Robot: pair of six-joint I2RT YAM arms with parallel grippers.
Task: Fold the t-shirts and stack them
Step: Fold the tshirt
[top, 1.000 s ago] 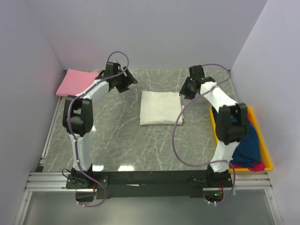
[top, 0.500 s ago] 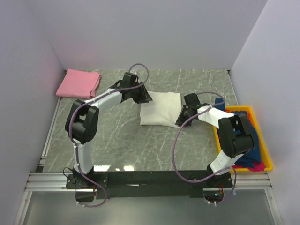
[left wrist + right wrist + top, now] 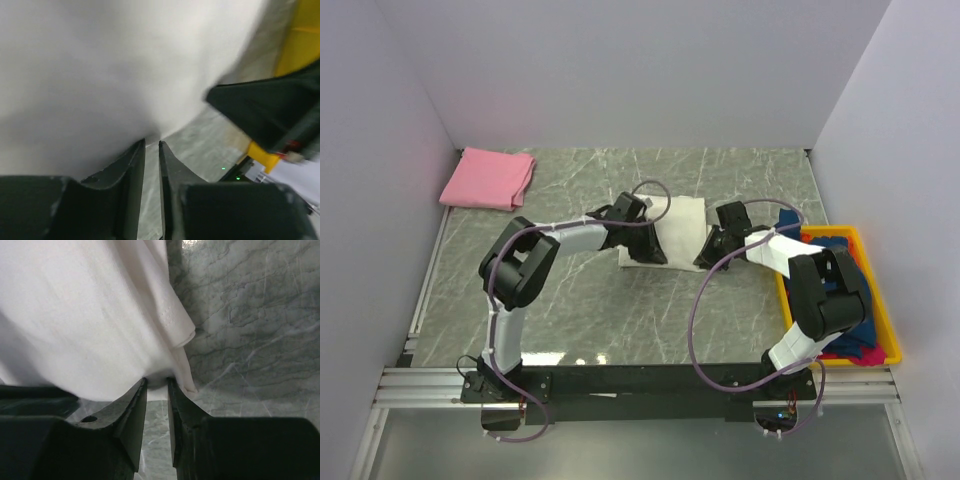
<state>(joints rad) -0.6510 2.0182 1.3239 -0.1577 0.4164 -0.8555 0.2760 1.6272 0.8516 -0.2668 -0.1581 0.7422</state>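
Cream-white t-shirt (image 3: 682, 215) noted at frame centre, folded, plain, soft creases, its near edge rumpled and raised. Left pincer (image 3: 151, 144) narrowed to a slit, cloth edge just at the empty tips; right pincer (image 3: 156, 381) likewise narrow, a hemmed fold caught between. Pink t-shirt (image 3: 488, 178) lies folded at upper left. Dark blue t-shirt (image 3: 850, 295) heaped in yellow bin (image 3: 888, 330), right edge. Table (image 3: 600, 300) grey-green, marble-veined; walls (image 3: 640, 70) pale lilac
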